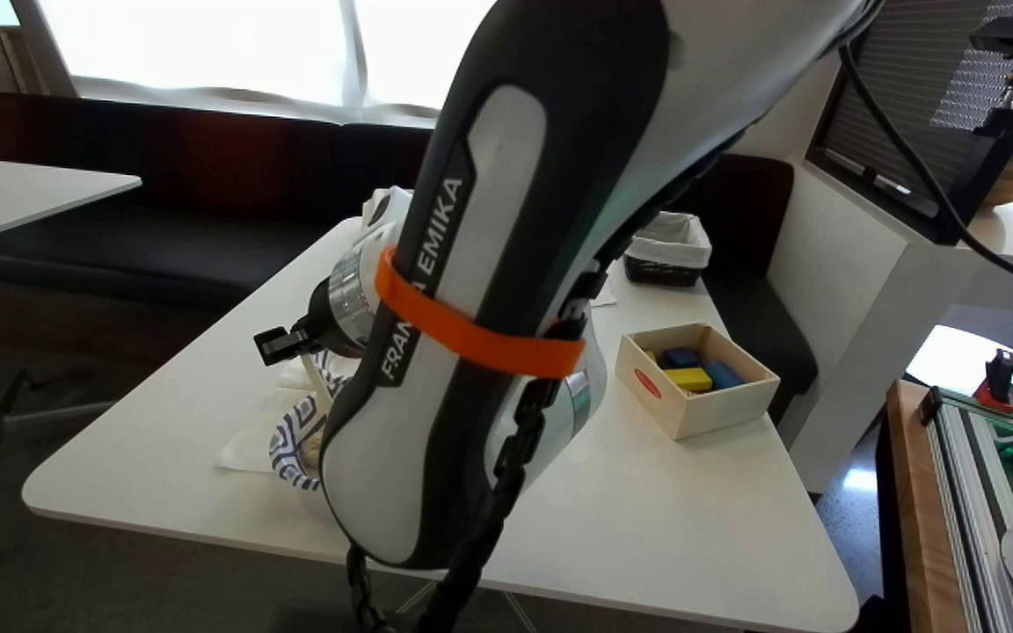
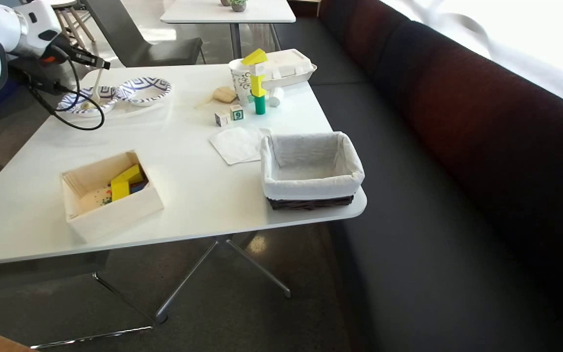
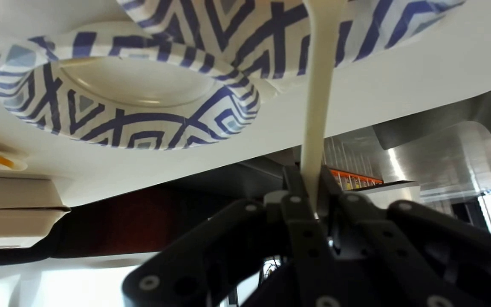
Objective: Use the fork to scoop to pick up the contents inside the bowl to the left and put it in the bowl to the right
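Black hand (image 3: 311, 181), jaws tight on the pale fork (image 3: 320, 81)

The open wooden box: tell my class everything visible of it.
The wooden box is pale, rectangular and open-topped, with a red oval mark on one side. It stands upright on the white table, near an edge. Yellow blocks and blue blocks lie inside; coloured specks show on its floor, printed or loose, I cannot tell.

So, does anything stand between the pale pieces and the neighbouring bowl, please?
Only the fork's lower end and the bowls' rims separate the pale pieces from the neighbouring bowl. In an exterior view, a black cable loops in front; whether it obstructs is unclear.
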Robot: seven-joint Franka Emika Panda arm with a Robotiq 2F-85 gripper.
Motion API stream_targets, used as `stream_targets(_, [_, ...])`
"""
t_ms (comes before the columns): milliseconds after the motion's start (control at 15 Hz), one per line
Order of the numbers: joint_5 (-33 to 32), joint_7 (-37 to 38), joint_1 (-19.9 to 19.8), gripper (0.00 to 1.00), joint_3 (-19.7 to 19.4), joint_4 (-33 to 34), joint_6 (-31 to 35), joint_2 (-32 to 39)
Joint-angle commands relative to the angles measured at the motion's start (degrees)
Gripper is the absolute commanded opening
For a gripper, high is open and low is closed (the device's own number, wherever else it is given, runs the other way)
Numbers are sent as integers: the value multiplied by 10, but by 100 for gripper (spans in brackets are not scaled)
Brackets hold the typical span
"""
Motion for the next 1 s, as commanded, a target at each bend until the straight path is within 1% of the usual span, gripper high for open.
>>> stream_targets(0, [22,-35,-16,3,19,-2,2,-11])
stream_targets(400, [6,-40,-50,3,39,-6,-30,-48])
stream_targets(533, [11,-47,-52,3,39,-3,-41,-52])
stream_targets(600, [12,-41,-37,3,22,-3,-51,-53])
stream_targets(800, [18,-48,-29,3,13,-2,-64,-54])
stream_targets(933, [30,-55,-16,3,4,-2,-65,-52])
